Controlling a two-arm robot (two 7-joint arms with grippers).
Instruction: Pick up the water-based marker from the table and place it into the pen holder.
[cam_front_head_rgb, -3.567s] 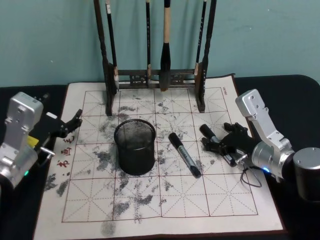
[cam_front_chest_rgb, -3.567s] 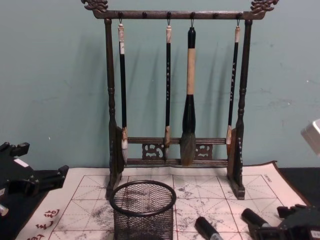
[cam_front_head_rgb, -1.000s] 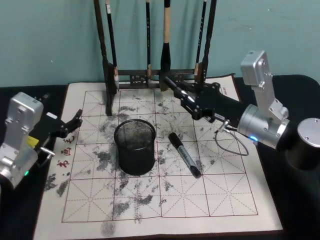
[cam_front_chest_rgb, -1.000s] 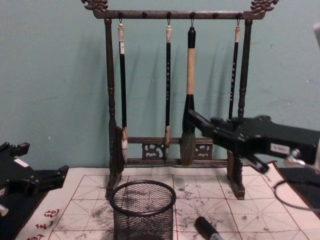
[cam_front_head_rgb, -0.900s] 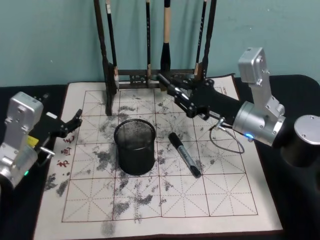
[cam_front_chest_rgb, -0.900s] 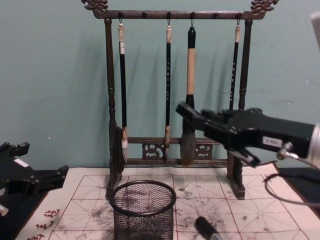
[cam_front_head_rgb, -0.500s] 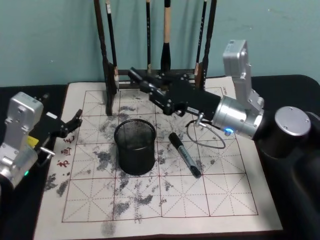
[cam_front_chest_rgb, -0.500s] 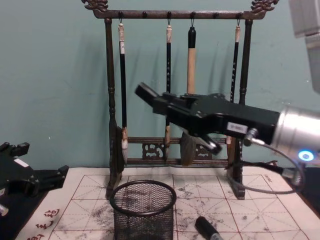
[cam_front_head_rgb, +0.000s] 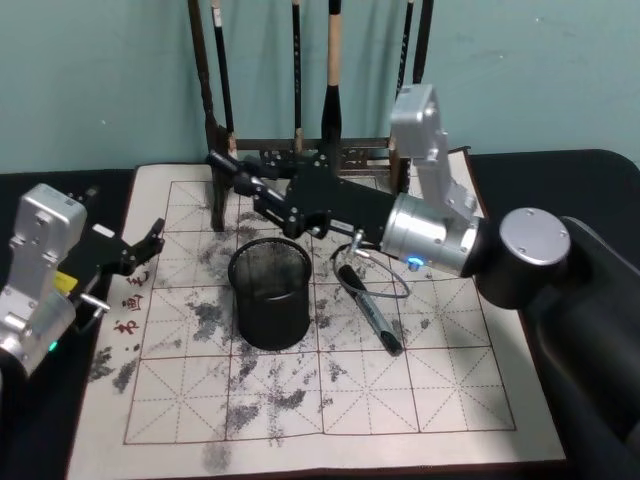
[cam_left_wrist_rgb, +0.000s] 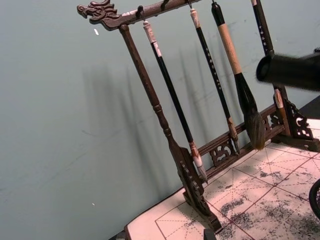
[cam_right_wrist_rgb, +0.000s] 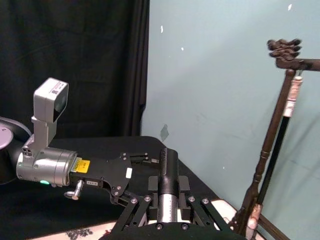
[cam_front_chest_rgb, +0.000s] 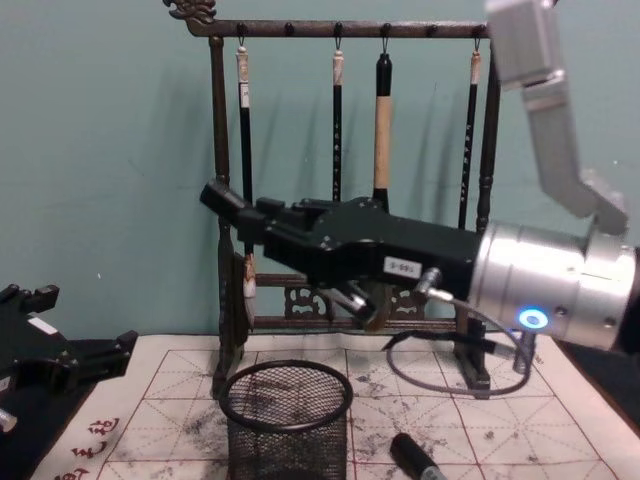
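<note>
At the left edge, the left gripper (cam_front_head_rgb: 148, 248) is being held low, its fingers spread and empty. In the middle, the water-based marker (cam_front_head_rgb: 225, 166) is being squeezed tight by the right gripper (cam_front_head_rgb: 255, 186), just above the pen holder (cam_front_head_rgb: 270, 305). Right of the pen holder, a second marker (cam_front_head_rgb: 370, 312) is lying on the table (cam_front_head_rgb: 420, 400).

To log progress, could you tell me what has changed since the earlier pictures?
The right claw, shut on a marker, lifted it off the mat and swung leftward to above the pen holder. The second marker, pen holder and left claw stayed put.
</note>
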